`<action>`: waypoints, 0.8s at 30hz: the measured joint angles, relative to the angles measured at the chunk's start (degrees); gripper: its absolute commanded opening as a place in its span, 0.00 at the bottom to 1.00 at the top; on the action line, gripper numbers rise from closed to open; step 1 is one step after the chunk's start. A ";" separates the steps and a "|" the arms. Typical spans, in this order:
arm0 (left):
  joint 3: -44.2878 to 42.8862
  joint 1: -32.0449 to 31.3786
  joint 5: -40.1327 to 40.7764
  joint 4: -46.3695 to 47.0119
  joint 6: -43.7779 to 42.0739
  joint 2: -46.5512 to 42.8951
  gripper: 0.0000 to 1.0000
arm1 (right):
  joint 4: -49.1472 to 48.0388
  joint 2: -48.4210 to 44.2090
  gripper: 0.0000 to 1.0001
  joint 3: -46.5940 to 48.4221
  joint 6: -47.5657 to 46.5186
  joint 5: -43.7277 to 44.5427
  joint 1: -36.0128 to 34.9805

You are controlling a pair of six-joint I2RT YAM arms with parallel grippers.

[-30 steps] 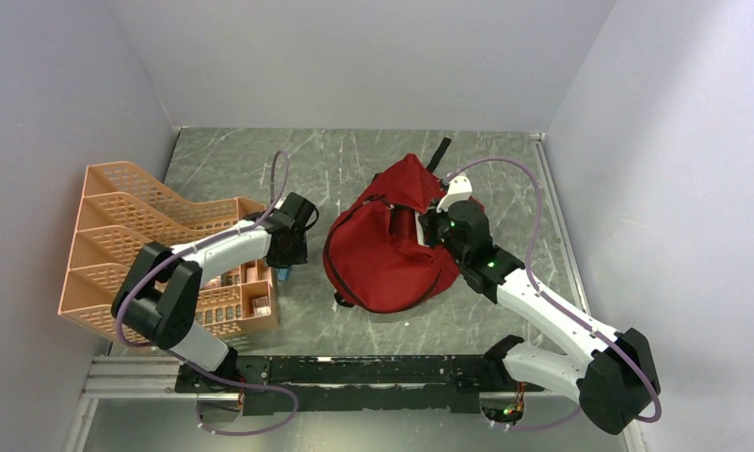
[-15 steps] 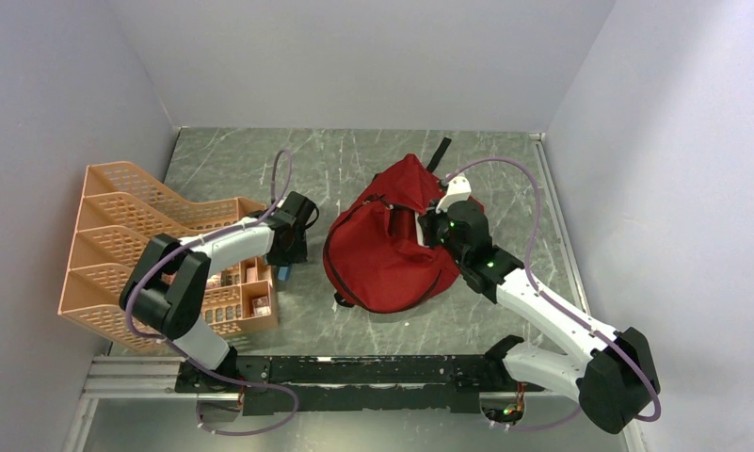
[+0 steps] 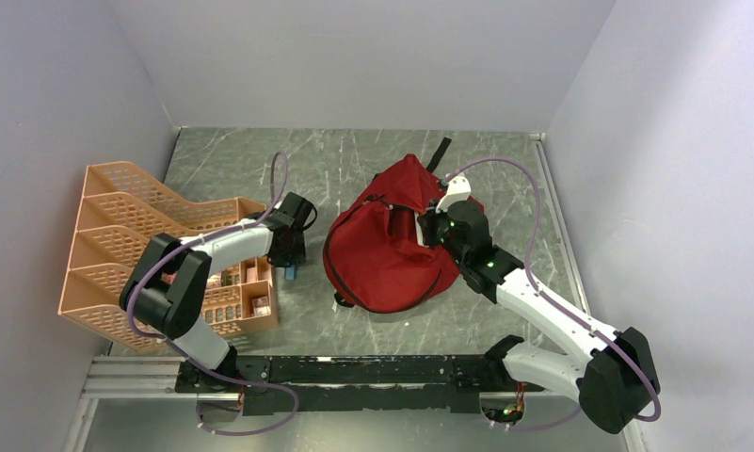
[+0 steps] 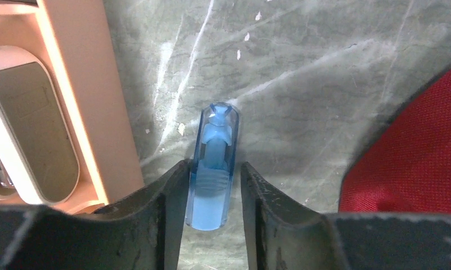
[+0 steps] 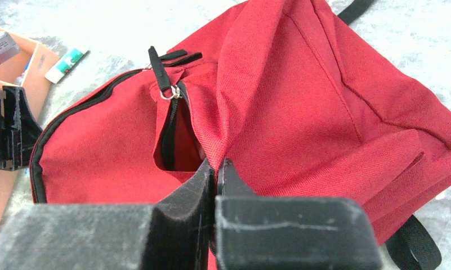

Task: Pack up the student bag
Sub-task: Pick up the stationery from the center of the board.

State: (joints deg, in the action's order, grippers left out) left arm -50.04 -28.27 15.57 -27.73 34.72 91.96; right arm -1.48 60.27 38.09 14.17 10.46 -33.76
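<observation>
Top view: student bag (image 3: 382,254) slumped mid-counter (image 3: 354,160), orange organiser (image 3: 119,202) at far left. Left tool (image 3: 289,270) sits between organiser and bag; right tool (image 3: 429,229) on the bag's upper right.

Left wrist: fingers closing on a clear blue tube (image 4: 213,169).

Right wrist: fingers together, pinching a fabric fold beside the open zipper (image 5: 168,129). Bag looks light and limp and likely sags shut; best held at the zipper edge.
</observation>
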 measured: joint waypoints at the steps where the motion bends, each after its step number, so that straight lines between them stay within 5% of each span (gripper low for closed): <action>1: 0.09 0.00 -0.22 0.22 0.02 -0.04 0.38 | 0.00 0.00 0.00 -0.02 0.00 -0.02 0.00; 15: 0.13 0.00 -1.90 0.15 0.00 -1.33 0.06 | -0.42 0.00 0.00 -0.20 0.04 -0.39 0.00; 24: -2.71 -0.11 -2.51 -0.17 0.00 -15.21 0.05 | -0.79 0.61 0.00 -0.20 0.15 -0.66 0.00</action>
State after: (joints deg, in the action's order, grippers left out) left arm -52.75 -28.38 13.06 -27.90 34.72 76.75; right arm -2.26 60.88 37.89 14.33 9.80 -33.76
